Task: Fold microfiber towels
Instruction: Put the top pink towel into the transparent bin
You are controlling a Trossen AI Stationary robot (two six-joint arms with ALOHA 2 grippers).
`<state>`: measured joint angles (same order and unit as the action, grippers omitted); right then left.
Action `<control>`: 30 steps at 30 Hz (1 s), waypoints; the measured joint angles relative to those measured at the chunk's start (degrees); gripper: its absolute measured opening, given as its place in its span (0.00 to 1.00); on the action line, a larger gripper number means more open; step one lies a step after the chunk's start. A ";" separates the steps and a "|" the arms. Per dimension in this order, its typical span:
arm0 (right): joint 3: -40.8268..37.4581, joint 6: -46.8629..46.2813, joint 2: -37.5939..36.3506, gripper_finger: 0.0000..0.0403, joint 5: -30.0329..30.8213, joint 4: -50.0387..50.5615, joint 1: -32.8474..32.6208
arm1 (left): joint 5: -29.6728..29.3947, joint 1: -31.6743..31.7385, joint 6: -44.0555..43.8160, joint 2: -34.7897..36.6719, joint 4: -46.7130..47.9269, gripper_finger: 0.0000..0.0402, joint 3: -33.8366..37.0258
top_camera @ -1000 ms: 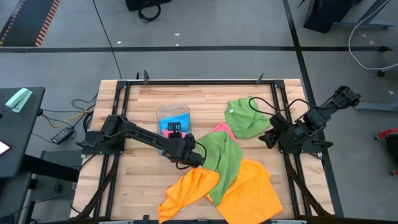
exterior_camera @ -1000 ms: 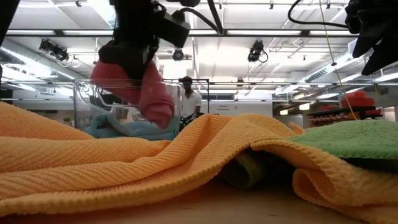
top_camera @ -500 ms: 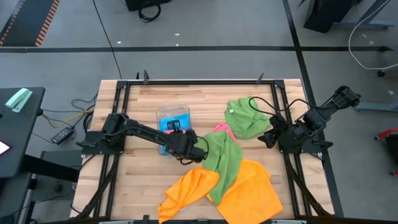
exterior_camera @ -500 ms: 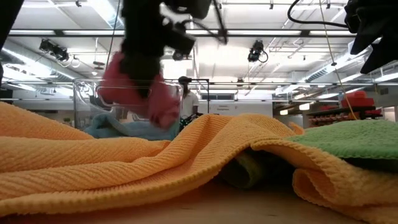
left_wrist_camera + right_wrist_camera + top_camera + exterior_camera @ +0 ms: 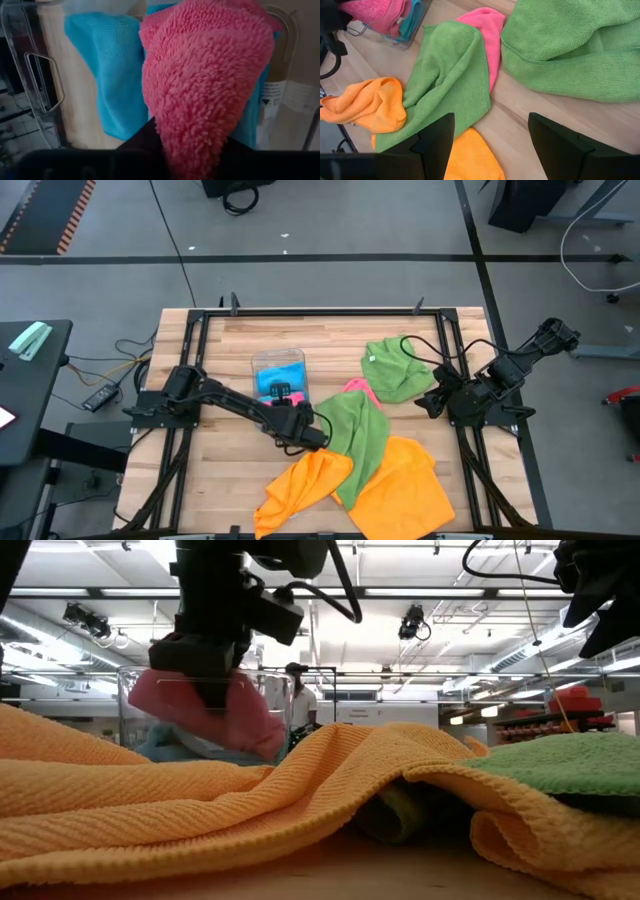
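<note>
A clear plastic tray stands at the table's far middle with a sky blue towel in it. My left gripper hangs over the tray's near end, shut on a folded pink towel. To the right, another pink towel lies partly under a green towel, which overlaps two orange towels. Another green towel lies crumpled at the far right. My right gripper waits open above the table's right edge. My left gripper pinches the folded pink towel's narrow near end between its two fingers, several layers thick. The fingers slant down from the table's near side. The towel's wide far part spreads over the blue towel inside the tray.
The tray's clear walls rise around the pink towel in the low view. Bare wood lies left of the tray and along the far edge. A person stands far back in the room.
My left gripper has sunk toward the tray with the pink towel. The towel hung with a corner pointing down a second ago; now it lies flatter and lower, spread over the blue towel.
</note>
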<state>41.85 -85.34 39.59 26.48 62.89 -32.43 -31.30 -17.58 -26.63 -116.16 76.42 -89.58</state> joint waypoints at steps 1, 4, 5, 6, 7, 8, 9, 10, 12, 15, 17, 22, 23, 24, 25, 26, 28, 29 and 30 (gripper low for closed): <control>0.00 -0.01 0.00 0.65 0.00 0.00 -0.01 | 0.42 0.00 -0.13 0.00 -0.03 0.22 0.00; 0.00 0.00 0.00 0.65 0.02 0.00 -0.01 | 4.21 0.10 0.53 0.11 0.08 0.33 -0.16; 0.00 0.02 0.00 0.65 0.02 0.00 -0.01 | 6.17 0.17 1.29 0.17 0.11 0.37 -0.55; 0.00 0.06 0.00 0.65 0.04 0.02 -0.01 | 8.15 0.34 1.92 0.25 0.11 0.40 -1.17; 0.00 0.15 0.00 0.65 0.05 0.05 -0.01 | 9.75 0.44 2.93 0.31 0.17 0.43 -1.96; 0.00 0.28 0.00 0.65 0.15 0.11 -0.01 | 10.92 0.48 3.70 0.31 0.33 0.46 -2.89; 0.00 0.42 0.00 0.65 0.48 0.13 -0.01 | 11.54 0.50 4.78 0.31 0.65 0.48 -3.92; 0.00 0.52 0.00 0.65 0.83 0.13 -0.01 | 11.70 0.65 5.72 0.31 1.10 0.50 -4.99; 0.00 0.73 0.00 0.65 1.54 0.14 -0.01 | 11.73 1.19 6.61 0.34 1.15 0.53 -6.95; 0.00 0.95 0.00 0.65 2.00 0.15 0.00 | 14.33 2.53 7.93 0.35 1.58 0.54 -9.55; 0.00 1.16 0.00 0.65 2.01 0.15 -0.01 | 19.35 3.55 9.33 0.35 1.94 0.53 -11.00; 0.00 1.38 0.00 0.65 2.01 0.15 -0.01 | 24.76 5.18 11.13 0.35 3.56 0.48 -14.03; 0.00 1.38 0.00 0.65 2.03 0.15 0.00 | 24.72 5.32 11.34 0.35 3.80 0.47 -14.35; 0.00 1.41 0.00 0.65 2.02 0.15 0.00 | 24.39 5.44 11.41 0.35 3.93 0.47 -14.67; 0.00 1.53 0.00 0.65 2.01 0.15 0.01 | 24.11 5.55 11.38 0.35 4.01 0.46 -14.92; 0.00 1.57 0.00 0.65 2.01 0.15 -0.01 | 23.94 5.55 10.98 0.35 4.13 0.46 -15.19; 0.00 1.59 0.00 0.65 2.02 0.15 0.01 | 23.89 5.55 10.57 0.35 4.27 0.46 -15.69; 0.00 1.60 0.00 0.65 2.03 0.15 -0.01 | 24.02 5.52 10.38 0.35 4.33 0.47 -15.88; 0.00 1.60 0.00 0.65 2.03 0.15 -0.01 | 24.74 5.26 10.37 0.35 4.47 0.48 -15.96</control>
<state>41.85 -83.74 39.59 28.51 63.05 -32.44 -6.56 -12.32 -16.26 -115.81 80.90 -105.54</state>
